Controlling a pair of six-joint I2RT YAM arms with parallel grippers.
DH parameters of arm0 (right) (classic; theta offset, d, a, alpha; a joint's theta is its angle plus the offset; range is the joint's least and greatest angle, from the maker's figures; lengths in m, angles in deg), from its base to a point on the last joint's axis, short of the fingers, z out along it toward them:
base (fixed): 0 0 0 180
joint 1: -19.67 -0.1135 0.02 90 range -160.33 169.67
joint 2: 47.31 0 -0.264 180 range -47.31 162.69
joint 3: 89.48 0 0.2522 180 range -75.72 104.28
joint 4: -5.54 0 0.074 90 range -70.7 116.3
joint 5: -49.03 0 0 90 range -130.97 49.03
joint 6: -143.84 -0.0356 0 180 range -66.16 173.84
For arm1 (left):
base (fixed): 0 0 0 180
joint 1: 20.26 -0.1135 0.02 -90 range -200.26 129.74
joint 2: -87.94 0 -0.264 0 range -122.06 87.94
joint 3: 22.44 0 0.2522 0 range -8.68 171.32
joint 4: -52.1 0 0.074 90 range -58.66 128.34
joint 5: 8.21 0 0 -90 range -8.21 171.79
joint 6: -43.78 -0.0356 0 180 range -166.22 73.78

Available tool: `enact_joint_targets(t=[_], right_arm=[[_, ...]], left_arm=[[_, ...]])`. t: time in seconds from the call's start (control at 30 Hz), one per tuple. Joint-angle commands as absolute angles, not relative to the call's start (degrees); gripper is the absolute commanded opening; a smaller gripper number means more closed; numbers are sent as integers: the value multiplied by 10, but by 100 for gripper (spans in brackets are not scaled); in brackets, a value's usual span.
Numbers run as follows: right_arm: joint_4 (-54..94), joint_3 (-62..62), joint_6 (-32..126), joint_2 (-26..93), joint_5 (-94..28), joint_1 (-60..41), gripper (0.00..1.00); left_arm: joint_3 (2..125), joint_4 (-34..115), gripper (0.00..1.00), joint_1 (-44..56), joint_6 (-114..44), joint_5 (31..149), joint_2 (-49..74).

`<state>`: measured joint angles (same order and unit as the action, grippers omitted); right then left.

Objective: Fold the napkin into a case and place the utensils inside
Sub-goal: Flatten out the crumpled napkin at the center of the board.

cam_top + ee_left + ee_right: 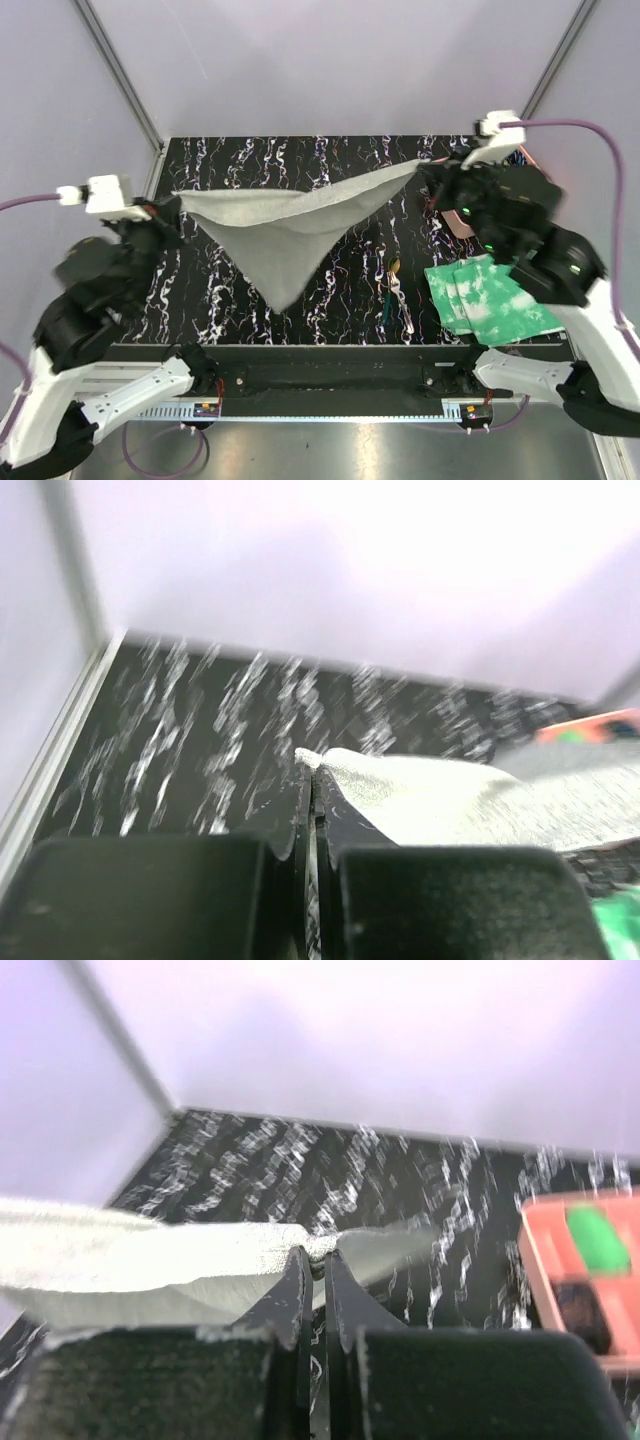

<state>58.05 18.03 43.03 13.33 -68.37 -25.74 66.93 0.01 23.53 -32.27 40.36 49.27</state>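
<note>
This is looking like a robotics lab cell: pale walls [300, 60] and metal corner posts [121, 75] are enclosing a black, white-veined table [330, 160], and a left arm [110, 385] and a right arm [540, 370] are sitting bolted to a rail [330, 378] along its near edge, purple cables [570, 122] trailing.

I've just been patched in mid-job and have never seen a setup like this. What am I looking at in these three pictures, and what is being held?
The machine is two robot arms bolted at the near edge of a black marbled table. The wide picture comes from a fixed camera above and behind them. The other two come from a camera on each wrist, looking along that arm's fingers. The left gripper and the right gripper are each shut on a corner of the grey napkin. It is stretched between them, with the rest hanging down to a point. On the table lie the utensils and a green-and-white sheet. A pink tray sits at the far right.
</note>
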Motion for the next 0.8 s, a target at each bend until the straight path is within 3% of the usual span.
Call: enact_joint_targets(t=[0.0,0.1,0.2,0.27,0.4,0.57,0.7,0.77], right_arm=[[560,231,572,82,-534,-259,0],[547,239,573,47,-425,-259,0],[552,251,564,41,-411,-259,0],[561,264,554,52,-448,-259,0],[570,267,542,98,-633,-259,0],[571,254,520,192,-694,-243,0],[558,235,462,255,-560,-103,0],[543,235,442,311,-508,-66,0]], left_arm=[[737,74,0,232,-457,546,536],[776,45,0,232,-472,610,537],[784,34,0,232,-468,639,550],[780,38,0,232,-464,595,555],[768,20,0,232,-438,521,523],[793,-60,0,232,-390,380,402],[790,-44,0,166,-383,337,330],[773,-32,0,90,-351,437,271]])
